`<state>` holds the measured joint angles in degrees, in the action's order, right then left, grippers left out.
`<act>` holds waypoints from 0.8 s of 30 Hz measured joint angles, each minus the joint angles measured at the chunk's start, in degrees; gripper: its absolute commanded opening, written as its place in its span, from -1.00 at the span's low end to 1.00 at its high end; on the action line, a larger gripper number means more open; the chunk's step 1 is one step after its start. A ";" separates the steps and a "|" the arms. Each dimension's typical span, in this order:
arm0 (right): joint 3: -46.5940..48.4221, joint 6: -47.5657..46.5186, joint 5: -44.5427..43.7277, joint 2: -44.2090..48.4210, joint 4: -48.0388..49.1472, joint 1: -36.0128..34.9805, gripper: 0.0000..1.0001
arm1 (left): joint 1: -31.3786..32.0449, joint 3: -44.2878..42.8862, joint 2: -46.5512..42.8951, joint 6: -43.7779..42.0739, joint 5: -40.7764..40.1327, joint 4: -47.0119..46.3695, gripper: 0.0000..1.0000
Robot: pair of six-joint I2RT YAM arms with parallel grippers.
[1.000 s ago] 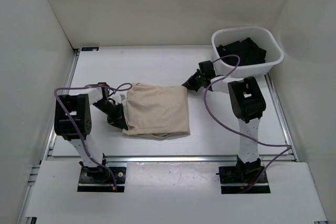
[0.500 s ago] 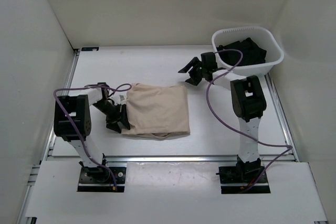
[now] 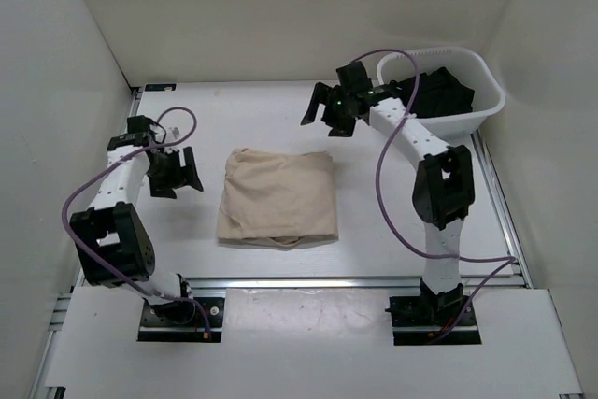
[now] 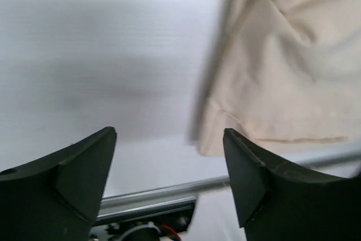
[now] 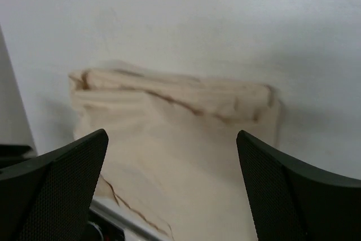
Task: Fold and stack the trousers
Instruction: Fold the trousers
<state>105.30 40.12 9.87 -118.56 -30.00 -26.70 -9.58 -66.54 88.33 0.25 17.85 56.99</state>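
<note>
The light beige trousers point(image 3: 278, 196) lie folded into a rough square on the white table, free of both grippers. My left gripper point(image 3: 187, 177) hangs open to their left, a short gap away. In the left wrist view the trousers' corner point(image 4: 282, 71) shows at upper right, with bare table between the fingers point(image 4: 84, 167). My right gripper point(image 3: 318, 119) is open and raised beyond the trousers' far right corner. The right wrist view looks down on the folded trousers point(image 5: 169, 122) between its wide-spread fingers point(image 5: 287, 190).
A white basket point(image 3: 492, 100) stands at the back right with dark clothing point(image 3: 439, 91) in it; the right arm's purple cable loops over it. White walls enclose the table on three sides. A metal rail point(image 3: 308, 282) runs along the near edge.
Both grippers opened and let go of the trousers. The left one drew back to the left and farther away; the right one lifted toward the back. The trousers stayed put.
</note>
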 measured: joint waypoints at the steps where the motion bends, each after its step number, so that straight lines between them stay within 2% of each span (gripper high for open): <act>1: 0.92 -2.54 -0.28 1.42 -3.93 0.09 0.99 | -1.57 -0.04 -1.73 -0.04 -1.86 -0.90 0.88; 2: 1.75 -4.70 -0.50 2.80 -7.87 0.39 0.99 | -2.86 -0.04 -3.28 -0.09 -4.04 -1.60 0.88; 3: 2.08 -6.62 -0.79 4.28 -11.17 0.83 0.99 | -3.93 -0.04 -4.66 -0.02 -5.92 -2.19 1.00; 7: -0.68 -13.35 -5.88 13.73 -25.53 5.97 0.99 | -7.02 1.40 -9.33 -0.07 -18.51 -5.09 1.00; 11: -4.61 -16.09 -18.97 25.03 -37.46 16.22 0.99 | -8.61 4.61 -11.76 -0.22 -28.46 -5.73 1.00; 16: -7.82 -16.70 -35.08 35.41 -43.69 27.36 0.99 | -10.99 3.15 -13.00 -0.24 -34.62 -6.49 1.00; 19: -8.76 -16.92 -39.41 39.21 -45.16 28.15 0.99 | -11.21 0.22 -14.10 -0.26 -36.35 -7.41 1.00; 24: -11.39 -17.44 -41.55 40.81 -45.18 27.69 0.99 | -11.19 -1.09 -18.23 -0.26 -37.77 -8.85 1.00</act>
<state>93.91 22.68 -31.68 -77.76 -75.18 0.99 -20.78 -67.64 70.11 -0.01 -19.92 48.14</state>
